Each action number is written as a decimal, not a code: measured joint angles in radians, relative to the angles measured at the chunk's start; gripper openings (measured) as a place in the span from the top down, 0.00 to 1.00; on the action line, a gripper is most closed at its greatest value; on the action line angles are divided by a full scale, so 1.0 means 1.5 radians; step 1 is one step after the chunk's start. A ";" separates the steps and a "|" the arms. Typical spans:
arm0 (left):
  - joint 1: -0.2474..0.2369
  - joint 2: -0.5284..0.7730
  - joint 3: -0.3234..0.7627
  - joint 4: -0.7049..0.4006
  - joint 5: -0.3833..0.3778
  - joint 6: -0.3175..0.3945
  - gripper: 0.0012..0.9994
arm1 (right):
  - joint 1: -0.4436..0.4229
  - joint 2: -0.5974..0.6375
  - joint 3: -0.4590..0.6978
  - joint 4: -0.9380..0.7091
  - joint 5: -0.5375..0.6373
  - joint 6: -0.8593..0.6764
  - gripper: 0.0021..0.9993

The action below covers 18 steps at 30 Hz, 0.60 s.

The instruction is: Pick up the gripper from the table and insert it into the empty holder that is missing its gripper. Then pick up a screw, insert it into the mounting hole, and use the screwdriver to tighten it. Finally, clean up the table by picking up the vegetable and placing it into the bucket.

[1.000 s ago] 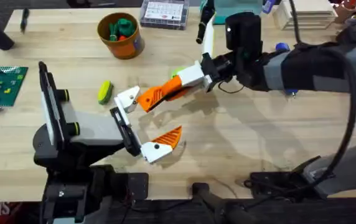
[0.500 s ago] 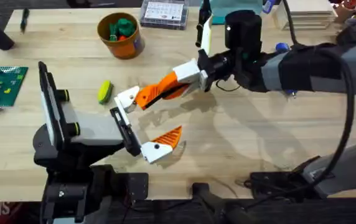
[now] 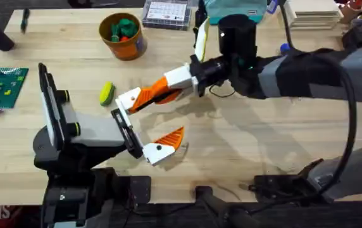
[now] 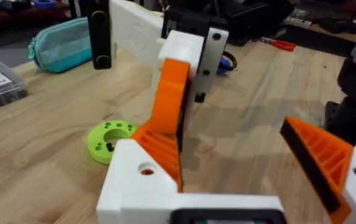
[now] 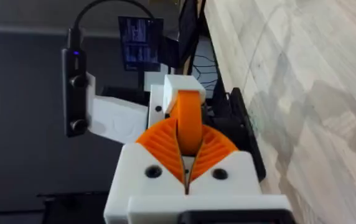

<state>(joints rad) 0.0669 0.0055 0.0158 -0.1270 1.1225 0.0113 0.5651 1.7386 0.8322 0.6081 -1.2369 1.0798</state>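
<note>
My right gripper (image 3: 160, 93) reaches across from the right, shut on the orange gripper (image 3: 148, 98). The piece's end sits against the empty white holder (image 3: 128, 100) on my left arm. In the left wrist view the orange gripper (image 4: 168, 102) stands slanted over the holder (image 4: 142, 186), whose mounting hole is bare. In the right wrist view the orange fingers (image 5: 159, 146) clamp the piece. My left gripper (image 3: 153, 124) is open, its other jaw carrying an orange finger (image 3: 171, 138). The vegetable (image 3: 107, 93) lies left of the holder. The orange bucket (image 3: 123, 37) stands at the back. A blue end of the screwdriver (image 3: 286, 47) shows behind the right arm.
A green ring disc (image 4: 109, 138) lies on the table beside the holder. A clear parts box (image 3: 166, 12) and a teal pouch (image 4: 63, 43) sit at the back edge. A green building-block plate (image 3: 0, 88) lies at the far left. Bare wood spreads to the front right.
My right gripper has carried the orange gripper leftward, from a little apart to up against the empty holder. The left arm has stayed still.
</note>
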 joint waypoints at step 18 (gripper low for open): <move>0.007 0.006 0.000 0.003 -0.035 -0.022 0.00 | 0.039 0.000 0.003 0.012 0.099 -0.045 1.00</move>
<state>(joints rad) 0.0776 0.0151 0.0154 -0.1218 1.0694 -0.0223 0.6235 1.7386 0.8360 0.6258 -1.0878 1.0122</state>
